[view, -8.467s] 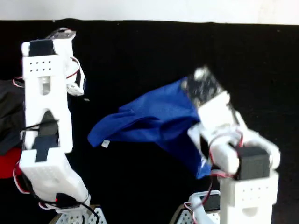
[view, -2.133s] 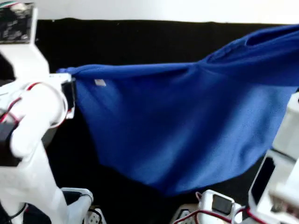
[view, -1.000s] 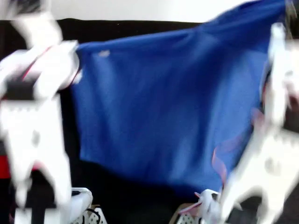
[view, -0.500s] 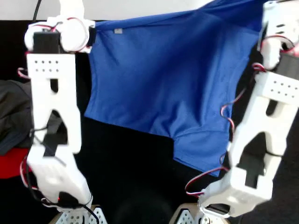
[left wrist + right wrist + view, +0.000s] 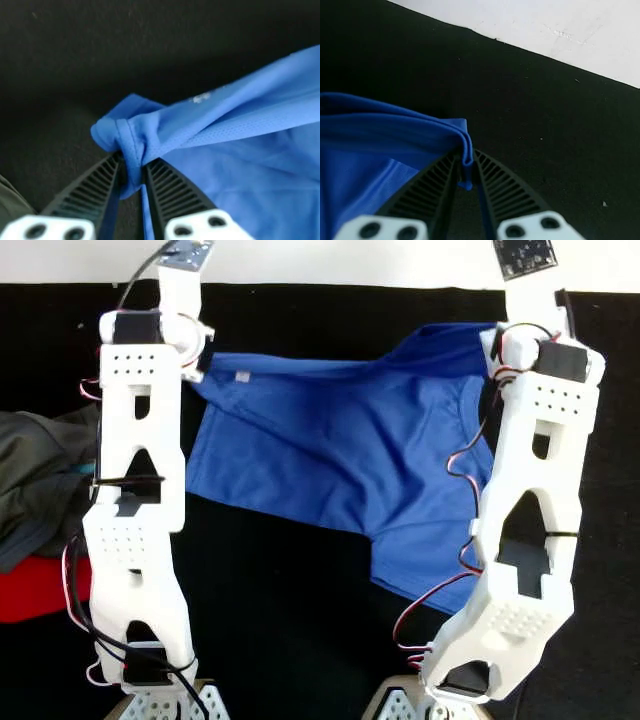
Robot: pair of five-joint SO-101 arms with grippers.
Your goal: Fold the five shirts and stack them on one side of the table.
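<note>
High view shows the blue shirt (image 5: 340, 470) spread across the frame's middle, its upper corners pinched by the left gripper (image 5: 132, 160) and right gripper (image 5: 466, 157); either thin hold may slip, bunching it.

My mid-table lane blocked by blue shirt (image 5: 340, 465), grey garment (image 5: 40, 480) and red garment (image 5: 35, 588) crowding left edge, black tabletop (image 5: 290, 625) passable between my bases

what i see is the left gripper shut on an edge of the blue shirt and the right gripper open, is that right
Not quite. The right gripper is not open: the right wrist view shows it shut on a folded edge of the blue shirt. The rest holds: the left gripper is shut on another edge of the shirt.
</note>
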